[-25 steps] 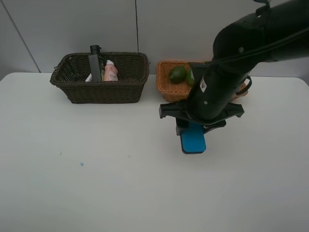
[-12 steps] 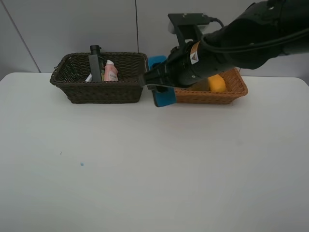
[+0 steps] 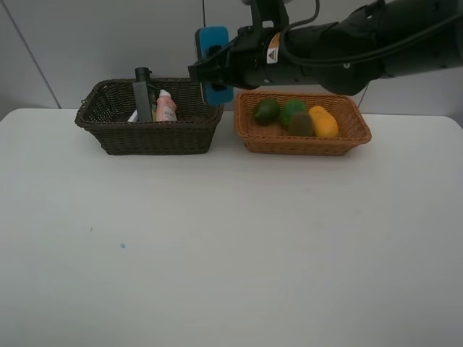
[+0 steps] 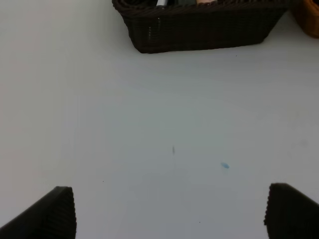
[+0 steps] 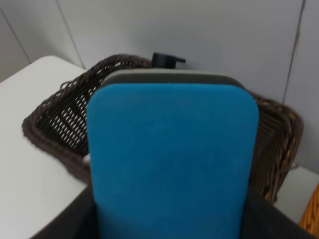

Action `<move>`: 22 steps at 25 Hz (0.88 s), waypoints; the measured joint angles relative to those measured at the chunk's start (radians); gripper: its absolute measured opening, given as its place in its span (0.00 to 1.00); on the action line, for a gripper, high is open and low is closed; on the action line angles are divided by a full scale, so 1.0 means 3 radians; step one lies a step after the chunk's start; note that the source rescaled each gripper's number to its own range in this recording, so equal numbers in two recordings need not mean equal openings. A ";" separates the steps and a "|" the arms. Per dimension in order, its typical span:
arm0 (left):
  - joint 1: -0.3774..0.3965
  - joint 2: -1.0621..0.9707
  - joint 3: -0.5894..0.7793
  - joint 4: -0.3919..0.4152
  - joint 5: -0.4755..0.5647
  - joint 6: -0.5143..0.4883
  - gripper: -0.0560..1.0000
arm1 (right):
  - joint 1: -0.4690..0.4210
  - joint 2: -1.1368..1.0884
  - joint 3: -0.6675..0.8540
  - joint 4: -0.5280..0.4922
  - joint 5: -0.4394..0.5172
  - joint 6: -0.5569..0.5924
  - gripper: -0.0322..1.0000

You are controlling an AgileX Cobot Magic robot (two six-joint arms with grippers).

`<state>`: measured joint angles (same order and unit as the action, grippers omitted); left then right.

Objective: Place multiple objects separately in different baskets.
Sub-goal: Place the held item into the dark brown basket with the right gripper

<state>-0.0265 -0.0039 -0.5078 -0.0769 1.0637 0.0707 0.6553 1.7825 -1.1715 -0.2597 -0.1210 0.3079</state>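
The right gripper (image 3: 215, 66) has lifted the blue eraser (image 3: 213, 63) off the table and carried it up over the dark basket (image 3: 148, 116), clamped tight. It can drop in soon. The left gripper (image 4: 169, 211) waits, jaws wide apart

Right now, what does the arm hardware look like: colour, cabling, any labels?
The right arm is glossy black with rounded, bulky link housings and a black cable looping along its top. A small white-and-orange label sits on the wrist near the right gripper, which is black too. Of the left gripper, only two dark, ridged, blocky fingertips show.
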 joint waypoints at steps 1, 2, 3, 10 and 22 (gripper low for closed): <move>0.0000 0.0000 0.0000 0.0000 0.0000 0.0000 0.94 | -0.0013 0.0085 -0.0112 0.0000 0.0000 -0.0005 0.04; 0.0000 0.0000 0.0000 0.0000 0.0000 0.0000 0.94 | -0.0025 0.0176 -0.0228 0.0000 0.0003 -0.0013 0.04; 0.0000 0.0000 0.0000 0.0000 0.0000 0.0000 0.94 | -0.0034 0.0257 -0.0330 0.0000 0.0007 -0.0013 0.04; 0.0000 0.0000 0.0000 0.0000 0.0000 0.0000 0.94 | -0.0073 0.0959 -0.1178 -0.0041 0.0105 -0.0100 0.04; 0.0000 0.0000 0.0000 0.0000 0.0000 0.0000 0.94 | -0.0124 0.1634 -0.1871 -0.0103 0.0155 -0.0111 0.04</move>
<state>-0.0265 -0.0039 -0.5078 -0.0769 1.0637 0.0707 0.6181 2.2727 -1.7329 -0.2905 -0.0746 0.2746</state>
